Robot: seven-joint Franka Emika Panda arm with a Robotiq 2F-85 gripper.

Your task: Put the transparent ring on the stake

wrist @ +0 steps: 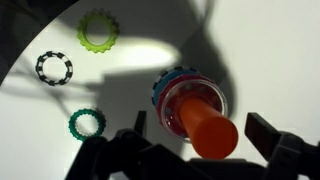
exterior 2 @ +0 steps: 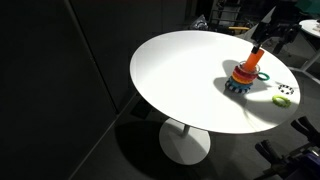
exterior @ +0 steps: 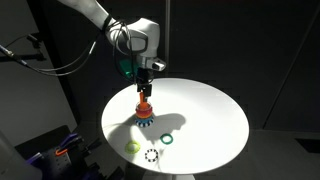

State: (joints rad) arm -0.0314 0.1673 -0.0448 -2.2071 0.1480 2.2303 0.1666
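The stake is an orange-red peg on a round blue-rimmed base, seen from above in the wrist view. It also shows in both exterior views. The transparent ring shows as a clear pale rim around the peg, well below its tip. My gripper is straight above the peg, with one finger on each side of it, apart from it. The gripper is open and holds nothing. It also shows just above the stake in both exterior views.
On the round white table lie a yellow-green ring, a black-and-white dotted ring and a green ring, all beside the stake. The table edge curves close to the dotted ring.
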